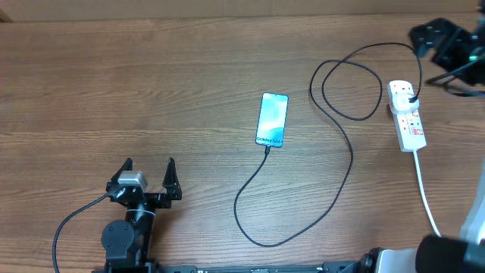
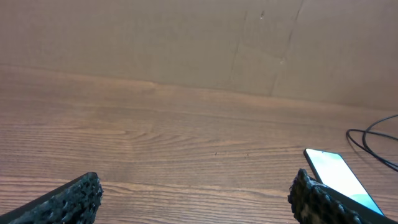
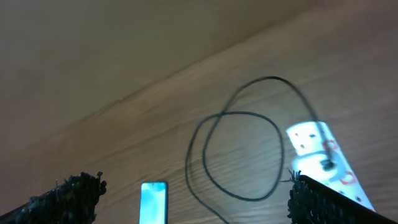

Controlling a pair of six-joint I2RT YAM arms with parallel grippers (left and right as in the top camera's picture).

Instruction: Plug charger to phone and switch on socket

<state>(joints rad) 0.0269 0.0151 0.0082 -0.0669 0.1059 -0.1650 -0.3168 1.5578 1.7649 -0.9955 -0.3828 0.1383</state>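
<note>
The phone [image 1: 272, 119] lies flat mid-table, screen lit light blue, with the charger's connector tip in its near end. The black charger cable [image 1: 333, 189] loops toward the front, then back in a coil to its black plug [image 1: 410, 98], seated in the white socket strip [image 1: 407, 115] at the right. My left gripper [image 1: 148, 171] is open and empty near the front left, far from the phone; the phone also shows in the left wrist view [image 2: 339, 175]. My right gripper [image 1: 439, 38] is open and empty, raised at the far right, above and behind the socket [image 3: 317, 152].
The socket's white cord [image 1: 426, 194] runs to the front right edge. A brown cardboard wall [image 2: 199, 43] stands along the table's far side. The cable's coil [image 3: 239, 155] lies between the phone [image 3: 153, 202] and the socket.
</note>
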